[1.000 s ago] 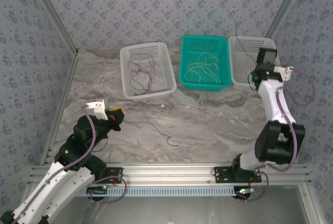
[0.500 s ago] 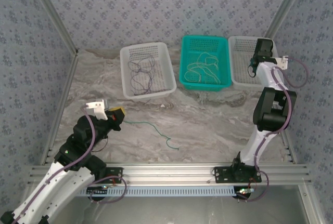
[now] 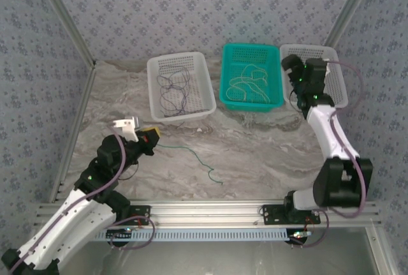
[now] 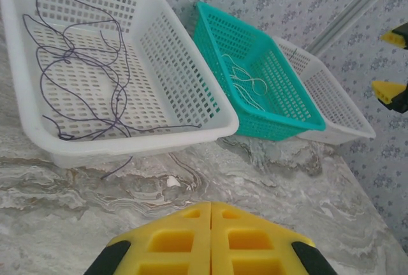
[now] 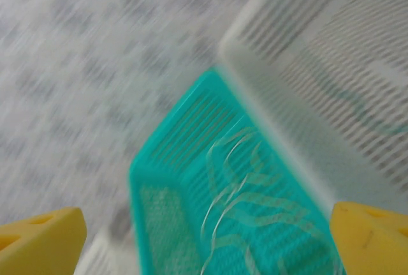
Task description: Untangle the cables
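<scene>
At eight o'clock on the bench (image 3: pixel 255 154), the left gripper (image 3: pixel 148 136) has its jaws clenched. I cannot tell whether they nip the end of the green cable (image 3: pixel 191 158) just beside them, which trails loose toward six o'clock. At eleven o'clock the white basket (image 3: pixel 153 90) holds purple cables (image 3: pixel 175 93). At twelve the teal basket (image 3: pixel 224 74) holds cream cables (image 3: pixel 248 83). At one o'clock the right gripper (image 4: pixel 391 64) hangs over the far white basket (image 3: pixel 331 55), jaws released and empty.

The wires look feather-light, limp and snag-prone, so I judge an end the best hold. The left wrist view shows the pads meeting flush. The blurred right wrist view hints at a green strand (image 5: pixel 373 115) in the far basket, where the top view has the arm.
</scene>
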Robot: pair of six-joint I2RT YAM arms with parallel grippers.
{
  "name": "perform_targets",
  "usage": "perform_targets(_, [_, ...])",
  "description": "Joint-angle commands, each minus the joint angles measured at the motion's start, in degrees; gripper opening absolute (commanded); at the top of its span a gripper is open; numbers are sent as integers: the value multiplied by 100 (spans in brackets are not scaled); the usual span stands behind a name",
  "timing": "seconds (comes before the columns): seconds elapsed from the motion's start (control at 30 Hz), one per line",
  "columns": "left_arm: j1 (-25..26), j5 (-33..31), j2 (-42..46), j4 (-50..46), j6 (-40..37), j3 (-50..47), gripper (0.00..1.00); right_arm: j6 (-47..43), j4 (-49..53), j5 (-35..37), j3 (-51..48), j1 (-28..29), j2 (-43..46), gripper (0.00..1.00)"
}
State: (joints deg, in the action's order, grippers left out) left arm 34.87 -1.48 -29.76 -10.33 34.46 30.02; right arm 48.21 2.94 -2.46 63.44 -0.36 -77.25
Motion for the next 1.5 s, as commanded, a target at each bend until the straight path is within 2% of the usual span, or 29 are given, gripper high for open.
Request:
perform_targets(0.0, [-5,361,-226,760,-161,13,0,-1599,95,-1879,-427,710,543,100])
perform_targets(0.1, [0,628,-515,986,-293,106,0,-2461,944,-2348,-589,1669,820,100])
perform_targets(0.17, [-5,813,-684,1116,-341,149,0,-2615,1267,-2761,-703,2102,864,100])
perform_targets(0.33, [7,1187,-1035,1502,-502,224,0,-2310,620,-4113,-1314,2915,771,100])
perform_targets(0.4, [4,1151,-1191,1475,-592,325,0,-2419,619,-4388,-1365,3284,653,100])
perform_targets(0.47, [2,1150,-1284,1498,-650,394,0,-2567,643,-4354,-1430,3632,495,99])
perform_targets(0.6, [6,1058,-1373,1722,-607,390,0,-2444,385,-4481,-1488,4073,70,85])
perform_targets(0.67, [6,1010,-1366,1735,-590,399,0,-2448,357,-4377,-1467,4226,-109,71])
perform_targets(0.7, [5,1005,-1340,1743,-585,397,0,-2433,330,-4339,-1450,4273,-173,60])
perform_targets(0.73, [3,1001,-1311,1729,-586,399,0,-2416,291,-4302,-1447,4298,-224,45])
perform_targets(0.8, [7,987,-1255,1665,-589,395,0,-2387,156,-4290,-1446,4306,-248,17])
perform_targets(0.83, [7,977,-1213,1618,-589,374,0,-2386,135,-4253,-1432,4299,-254,8])
perform_targets(0.9, [9,948,-1133,1569,-567,331,1,-2412,149,-4091,-1390,4265,-210,0])
perform_targets(0.93, [8,963,-1094,1548,-563,324,9,-2440,164,-3899,-1388,4251,-155,0])
perform_targets(0.97, [10,973,-1056,1509,-570,326,22,-2472,179,-3720,-1403,4217,-93,0])
perform_targets(1.03, [5,1013,-932,1355,-668,368,53,-2460,167,-3369,-1463,4076,84,0])
perform_targets(1.1, [6,1052,-778,1154,-818,437,69,-2431,189,-3081,-1483,3828,275,0])
perform_targets(1.23, [6,1208,-418,776,-1161,556,81,-2447,438,-2398,-1367,3196,703,0])
perform_targets(1.37, [16,1480,-177,651,-1344,534,86,-2539,518,-1333,-1242,2287,1121,0])
perform_targets(1.47, [15,1584,-85,644,-1334,452,88,-2721,-82,-311,-1337,1491,1258,0])
